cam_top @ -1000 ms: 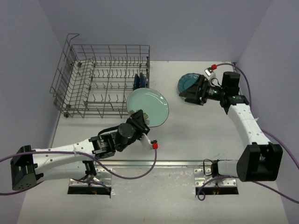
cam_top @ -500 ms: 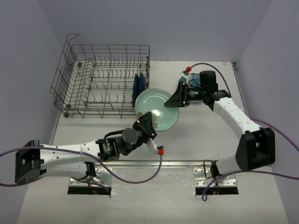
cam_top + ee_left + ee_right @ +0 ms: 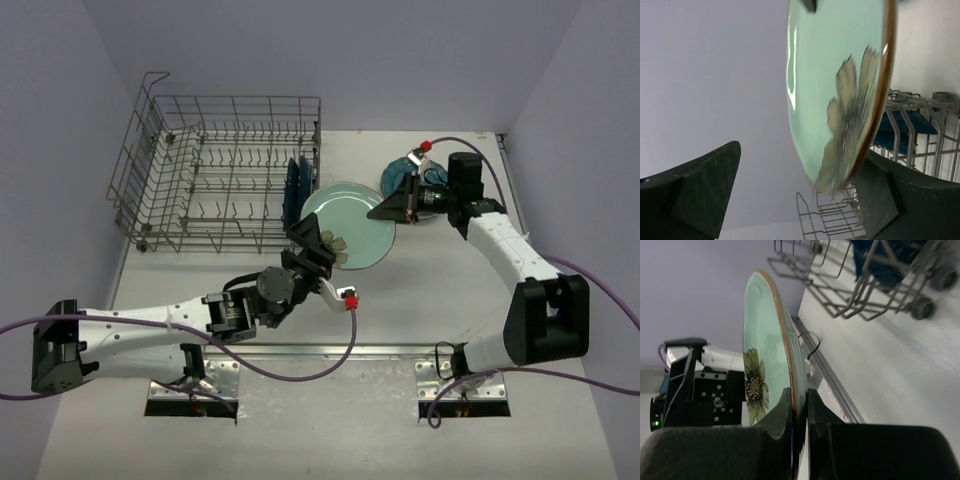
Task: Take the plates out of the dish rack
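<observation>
A pale green plate (image 3: 358,222) with a flower motif hangs tilted above the table between the two arms. My right gripper (image 3: 386,211) is shut on its right rim; in the right wrist view the fingers (image 3: 785,407) pinch the plate (image 3: 765,335) edge. My left gripper (image 3: 318,240) stands open around the plate's near-left rim, and in the left wrist view the plate (image 3: 835,75) sits between wide-apart fingers (image 3: 710,190). The dish rack (image 3: 190,170) stands at the back left. Two dark blue plates (image 3: 295,180) stand upright at its right end.
A teal plate (image 3: 402,177) lies flat on the table behind the right gripper, partly hidden by it. The rack's right wire wall (image 3: 316,140) is close to the held plate. A metal rail (image 3: 330,352) runs along the near table edge.
The left gripper has opened and let go of the green plate. The right gripper has closed on its rim. The plate has shifted to the right.
</observation>
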Robot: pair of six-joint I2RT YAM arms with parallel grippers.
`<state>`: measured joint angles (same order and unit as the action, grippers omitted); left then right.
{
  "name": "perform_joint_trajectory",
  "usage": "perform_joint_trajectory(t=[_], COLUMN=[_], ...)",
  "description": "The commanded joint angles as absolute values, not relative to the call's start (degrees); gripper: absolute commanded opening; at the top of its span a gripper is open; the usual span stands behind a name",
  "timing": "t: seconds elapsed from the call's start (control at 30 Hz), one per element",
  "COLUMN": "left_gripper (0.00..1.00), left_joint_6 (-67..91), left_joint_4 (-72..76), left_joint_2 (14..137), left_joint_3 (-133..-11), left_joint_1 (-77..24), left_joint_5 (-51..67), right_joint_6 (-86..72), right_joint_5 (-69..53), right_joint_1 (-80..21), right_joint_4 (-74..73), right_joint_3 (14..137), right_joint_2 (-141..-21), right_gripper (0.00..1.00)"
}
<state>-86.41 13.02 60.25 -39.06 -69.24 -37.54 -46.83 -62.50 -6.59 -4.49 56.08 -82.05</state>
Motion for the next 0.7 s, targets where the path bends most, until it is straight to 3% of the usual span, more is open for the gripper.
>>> perform_joint_trajectory(t=[0.0, 0.03, 0.13, 0.4, 0.67], left_gripper=[0.91, 0.96, 1.00, 0.98, 0.97], left_joint_6=[-72.2, -69.3, -53.4, -17.7, -2.6], left_joint_4=[10.4, 6.6, -7.4, -36.7, -44.9], left_joint_2=[58.0, 58.4, 60.7, 72.5, 74.5], left_joint_3=[-48.3, -52.6, -66.3, -94.3, -94.6], left_joint_1=[-66.8, -65.1, -58.8, -46.3, -24.0], left_joint_5=[-41.9, -41.9, -40.5, -27.2, -6.5], right_joint_6=[-51.9, -51.7, -51.4, -45.7, -46.2], right_joint_5=[-65.9, -64.6, -59.0, -44.0, -38.6], right_joint_1=[5.6, 8.6, 13.9, 18.9, 19.0], right_joint_4=[2.6, 2.5, 2.2, 1.8, 4.2], right_joint_3=[58.6, 58.9, 60.2, 66.6, 74.5], right_joint_2=[-82.4, -82.7, -84.7, -93.8, -106.0], right_gripper=[0.00, 0.00, 0.00, 0.00, 0.00])
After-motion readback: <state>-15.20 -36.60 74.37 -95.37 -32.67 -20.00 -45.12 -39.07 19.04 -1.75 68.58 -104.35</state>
